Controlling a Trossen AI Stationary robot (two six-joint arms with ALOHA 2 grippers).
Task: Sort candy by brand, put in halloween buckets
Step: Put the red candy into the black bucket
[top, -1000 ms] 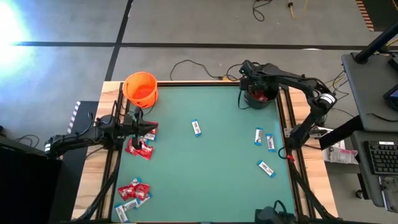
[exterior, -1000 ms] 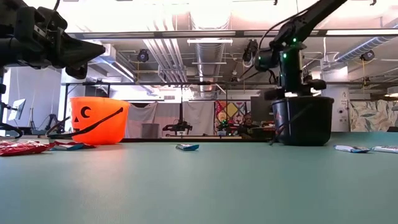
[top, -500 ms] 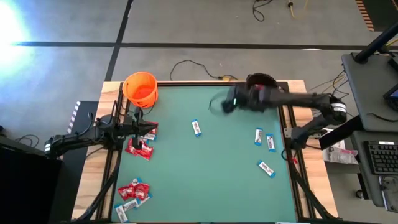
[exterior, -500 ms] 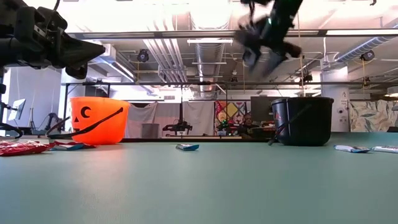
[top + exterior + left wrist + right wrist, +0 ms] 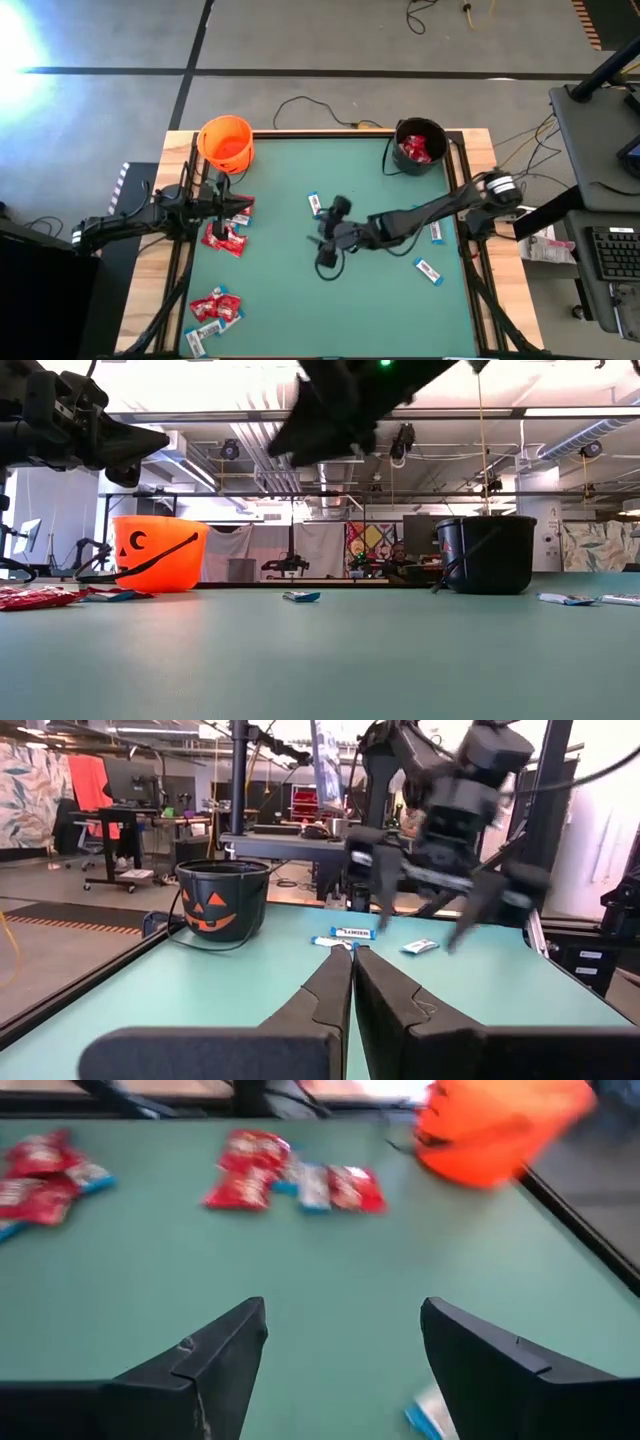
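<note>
Only the high view reveals red packets (image 5: 417, 150) inside the black bucket (image 5: 420, 133). The right gripper (image 5: 328, 232) hangs wide open and empty over mid-table beside one of four loose blue-and-white bars (image 5: 315, 204). The left gripper (image 5: 352, 982), pressed shut on nothing, waits near the orange bucket (image 5: 226, 143).

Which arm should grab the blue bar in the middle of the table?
The right arm. Its tool is open and hangs mid-table right beside that bar. The left tool is shut, waiting by the red packets at the left edge.
</note>
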